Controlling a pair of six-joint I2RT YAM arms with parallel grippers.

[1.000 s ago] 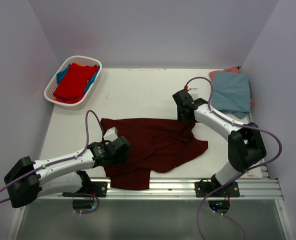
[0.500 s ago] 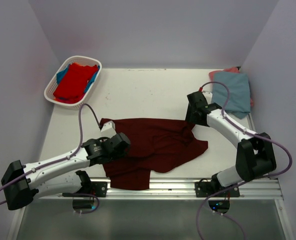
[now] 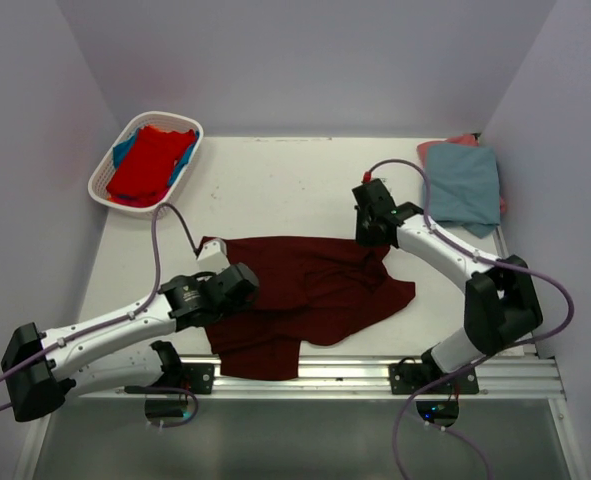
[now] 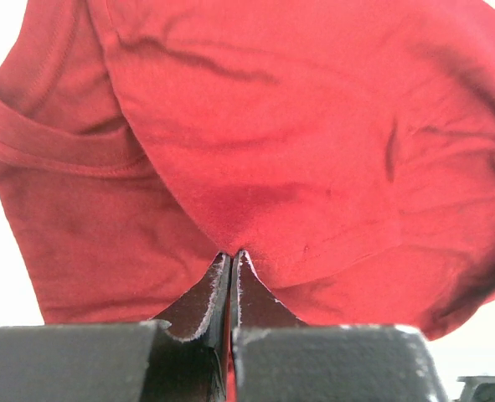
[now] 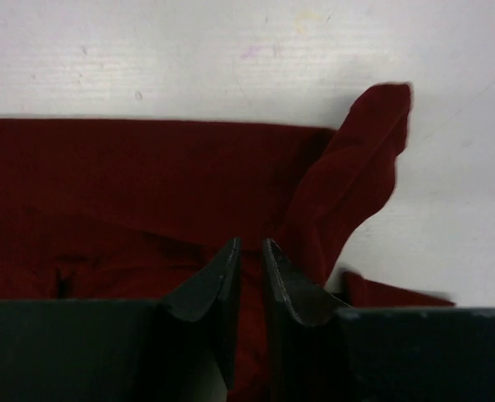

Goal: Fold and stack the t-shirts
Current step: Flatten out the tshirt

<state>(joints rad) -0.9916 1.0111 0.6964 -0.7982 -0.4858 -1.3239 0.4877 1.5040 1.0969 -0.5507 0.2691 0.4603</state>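
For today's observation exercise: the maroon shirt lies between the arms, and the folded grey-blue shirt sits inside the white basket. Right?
No. The top external view shows the folded grey-blue shirt lying at the far right corner, well outside the white basket, which stands far left. The part about the maroon shirt stands.

A robotics lab cell: bare pale walls (image 3: 305, 60), white table (image 3: 285, 190), aluminium mounting rail (image 3: 355, 372).
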